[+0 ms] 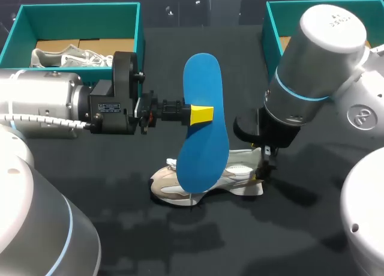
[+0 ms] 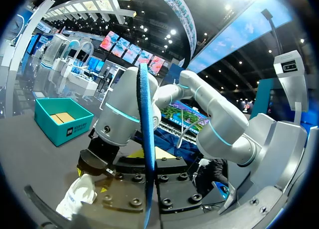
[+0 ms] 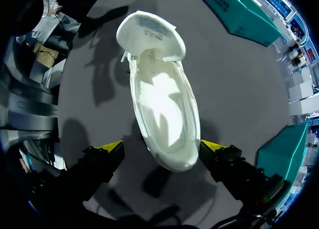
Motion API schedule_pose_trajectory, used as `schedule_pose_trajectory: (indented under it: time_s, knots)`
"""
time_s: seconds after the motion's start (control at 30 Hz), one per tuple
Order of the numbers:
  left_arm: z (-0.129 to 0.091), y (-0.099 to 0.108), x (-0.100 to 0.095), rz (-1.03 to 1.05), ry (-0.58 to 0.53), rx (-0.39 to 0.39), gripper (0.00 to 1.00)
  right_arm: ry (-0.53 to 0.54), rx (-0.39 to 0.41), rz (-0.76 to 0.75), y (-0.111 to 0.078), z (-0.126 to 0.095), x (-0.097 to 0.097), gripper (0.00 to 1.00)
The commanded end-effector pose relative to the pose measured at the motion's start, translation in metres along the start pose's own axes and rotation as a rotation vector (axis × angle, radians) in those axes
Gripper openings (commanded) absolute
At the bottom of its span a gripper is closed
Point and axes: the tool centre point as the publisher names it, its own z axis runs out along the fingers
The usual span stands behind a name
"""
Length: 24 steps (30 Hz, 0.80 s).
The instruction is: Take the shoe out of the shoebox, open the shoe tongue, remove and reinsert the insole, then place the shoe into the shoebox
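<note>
Two teal shoeboxes stand at the far side of the table (image 1: pixel 120 228). The left shoebox (image 1: pixel 78 9) holds a second shoe (image 1: pixel 72 57), pale, lying on brown cardboard. The right shoebox (image 1: pixel 271 27) is mostly hidden behind my right arm (image 1: pixel 318 66), but brown cardboard can be seen inside.

The left claw (image 1: pixel 201 114) is pinching the blue insole (image 1: pixel 204 78) at about its middle and holds it upright in the air over the middle of the table. In the head view only one yellow tip shows, on the near face; the other finger is behind the insole. In the left wrist view the insole is seen edge-on as a thin blue strip, and the claw's own yellow tips show on both sides of it.

The shoe (image 1: pixel 180 189) lies on the table under the insole, outside both boxes. The insole's lower end covers part of it in the head view, and I cannot tell if they touch.

The right claw (image 3: pixel 160 147) is spread, with the heel of the shoe between its fingers. One tip is against the shoe's side and the other is apart from it. The tongue (image 3: pixel 152 32) is folded open and forward, and the inside of the shoe is bare and white.

On the underside of the tongue there is a label (image 3: pixel 149 25) with lines of blue print, too small to read. A sticker (image 1: pixel 111 106) on the left wrist carries small print, also not readable.
</note>
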Motion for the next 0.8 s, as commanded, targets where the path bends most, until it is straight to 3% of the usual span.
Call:
schedule_pose_trajectory:
  time_s: [0.03, 0.3, 0.5, 0.8]
  knots:
    - [0.004, 0.001, -0.001, 0.0, 0.0, 0.003, 0.0, 0.008, 0.081, 0.006, 0.007, 0.0, -0.004, 1.0]
    - [0.004, 0.001, -0.001, 0.0, 0.0, 0.003, 0.0, 0.007, 0.082, -0.001, 0.01, -0.005, -0.005, 1.0]
    - [0.004, 0.001, -0.001, 0.0, 0.0, 0.003, 0.0, 0.004, 0.102, -0.041, 0.031, -0.007, -0.018, 1.0]
    - [0.004, 0.001, -0.001, 0.0, 0.0, 0.003, 0.0, 0.01, 0.122, -0.085, 0.051, 0.011, -0.037, 1.0]
